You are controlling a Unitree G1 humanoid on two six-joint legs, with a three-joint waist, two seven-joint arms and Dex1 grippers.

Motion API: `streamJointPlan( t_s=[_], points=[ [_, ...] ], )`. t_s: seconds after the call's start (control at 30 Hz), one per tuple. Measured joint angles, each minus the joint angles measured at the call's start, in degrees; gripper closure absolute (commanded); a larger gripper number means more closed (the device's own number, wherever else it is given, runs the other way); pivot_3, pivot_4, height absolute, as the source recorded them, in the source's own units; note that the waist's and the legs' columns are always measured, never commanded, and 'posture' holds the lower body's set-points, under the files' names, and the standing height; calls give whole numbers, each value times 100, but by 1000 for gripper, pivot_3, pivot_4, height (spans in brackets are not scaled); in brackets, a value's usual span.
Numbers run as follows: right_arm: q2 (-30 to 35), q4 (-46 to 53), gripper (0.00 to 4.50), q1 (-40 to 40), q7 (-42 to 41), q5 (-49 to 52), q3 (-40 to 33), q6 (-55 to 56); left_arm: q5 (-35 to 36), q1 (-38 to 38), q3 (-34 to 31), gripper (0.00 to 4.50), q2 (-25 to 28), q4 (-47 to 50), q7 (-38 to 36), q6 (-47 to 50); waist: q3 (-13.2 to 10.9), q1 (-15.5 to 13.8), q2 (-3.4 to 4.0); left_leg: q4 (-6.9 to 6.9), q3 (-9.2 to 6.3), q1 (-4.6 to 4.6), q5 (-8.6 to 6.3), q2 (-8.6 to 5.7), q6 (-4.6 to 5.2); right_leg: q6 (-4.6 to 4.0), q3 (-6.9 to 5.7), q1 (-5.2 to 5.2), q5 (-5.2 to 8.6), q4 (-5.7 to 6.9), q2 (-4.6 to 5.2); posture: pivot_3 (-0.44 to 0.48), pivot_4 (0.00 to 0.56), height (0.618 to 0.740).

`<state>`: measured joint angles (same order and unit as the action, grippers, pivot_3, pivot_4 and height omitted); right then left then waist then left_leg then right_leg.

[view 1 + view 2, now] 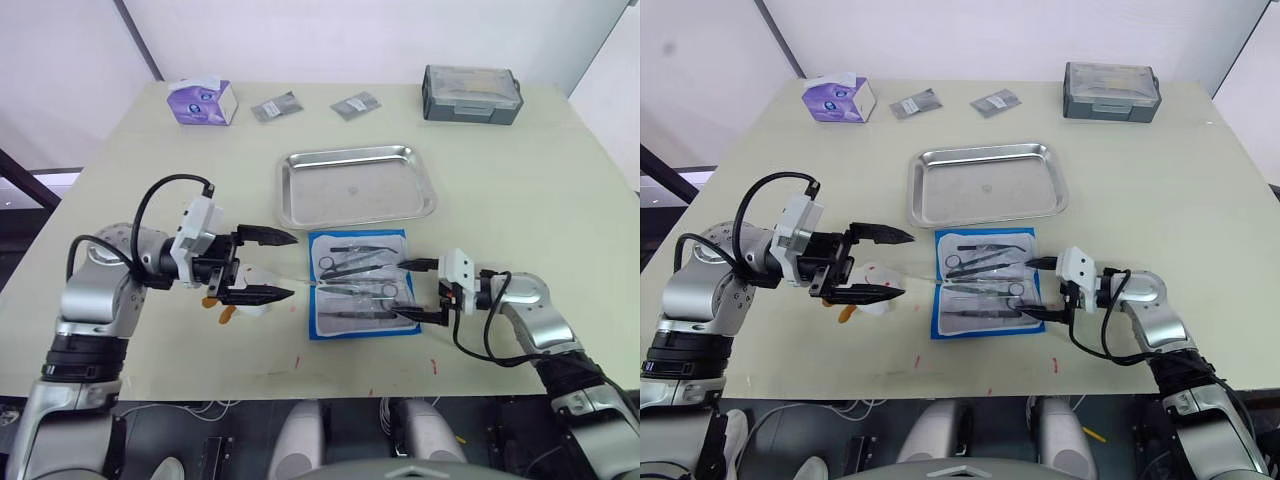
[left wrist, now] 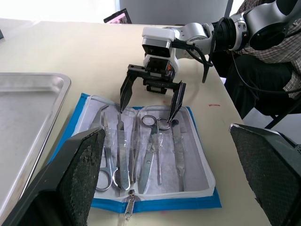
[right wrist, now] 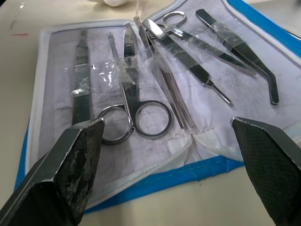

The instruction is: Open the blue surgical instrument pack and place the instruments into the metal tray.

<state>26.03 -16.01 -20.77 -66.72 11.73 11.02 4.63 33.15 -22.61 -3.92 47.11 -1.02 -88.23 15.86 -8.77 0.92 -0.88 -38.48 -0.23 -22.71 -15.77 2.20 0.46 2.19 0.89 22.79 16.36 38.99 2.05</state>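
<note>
Flat blue fold-over instrument pack (image 1: 361,285) lies open just in front of the empty shiny steel tray (image 1: 356,185). Right gripper (image 1: 420,291) spread wide at its edge, left gripper (image 1: 274,265) spread too, holding nothing. Suggest pinching the ring-handled silver scissors (image 3: 134,110) by one loop, sliding them free of the clear straps first.

I work in what looks like a lab set up for medical practice: a plain pale worktop (image 1: 520,190) against bare white walls, holding a steel tray (image 1: 357,185), an opened blue pack (image 1: 361,284) of surgical instruments (image 3: 141,94), and a tissue box (image 1: 202,101).
</note>
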Motion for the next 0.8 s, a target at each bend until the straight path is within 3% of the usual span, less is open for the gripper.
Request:
streamJointPlan(
  t_s=[0.8],
  points=[
    [-10,248,0,95,228,-27,106,-309,-90,-88,17,13,-153,-237,-25,-125,2,-5,-1,0,-1,2,0,1,0,0,0,-2,0,-1,-1,0,150,734]
  ],
)
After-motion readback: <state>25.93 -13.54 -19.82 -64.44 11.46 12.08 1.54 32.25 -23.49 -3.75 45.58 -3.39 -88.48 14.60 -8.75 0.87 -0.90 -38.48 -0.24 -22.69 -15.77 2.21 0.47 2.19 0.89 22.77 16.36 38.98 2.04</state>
